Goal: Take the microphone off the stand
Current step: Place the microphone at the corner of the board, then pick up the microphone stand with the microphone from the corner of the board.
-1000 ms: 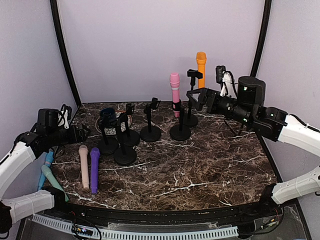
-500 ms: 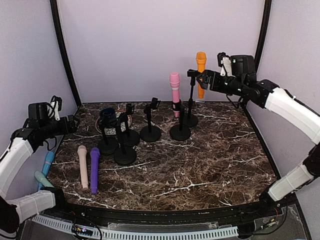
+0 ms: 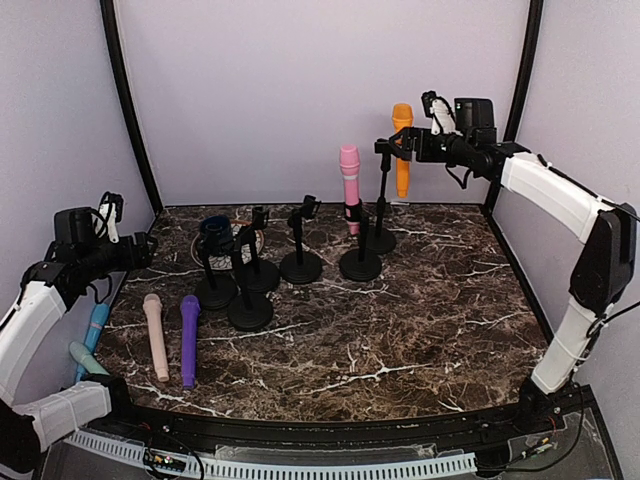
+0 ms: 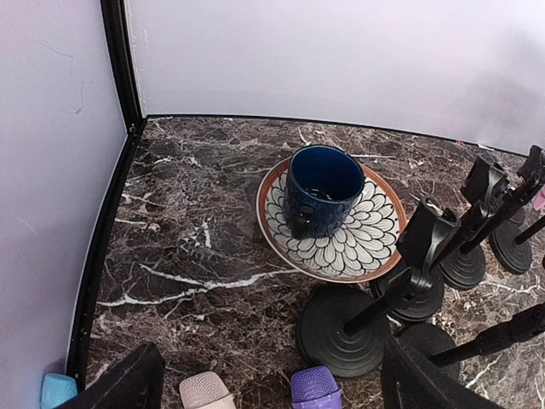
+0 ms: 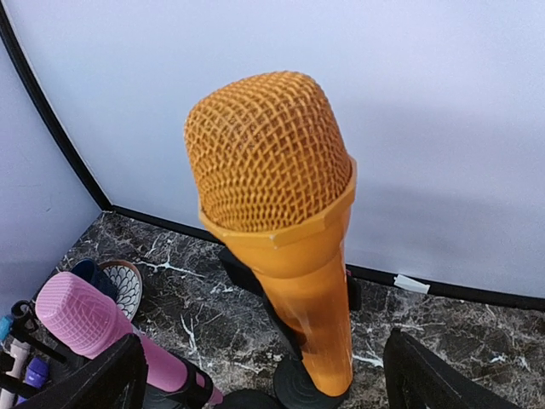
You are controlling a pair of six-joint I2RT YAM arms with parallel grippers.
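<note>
Right gripper point(image 5: 262, 345), jaws wide and empty, faces the orange mic point(image 5: 294, 230) upright in its stand point(image 5: 298, 388) at the table's 1 o'clock; an off-centre pull could tip the stand into the pink mic point(image 5: 94, 332).

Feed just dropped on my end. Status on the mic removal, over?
Left gripper open, off to the left. Right gripper open, facing orange mesh-headed microphone, upright, clipped in black stand. Nothing between.

A: Top view?
B: High at 6 o'clock, facing 12 over the desk point(image 3: 400, 340).
A: Wrists?
B: Left tilts down near the plate point(image 4: 366, 239) at 10; right sits close on the orange microphone point(image 5: 281, 213) at 1. Top shows both.
</note>
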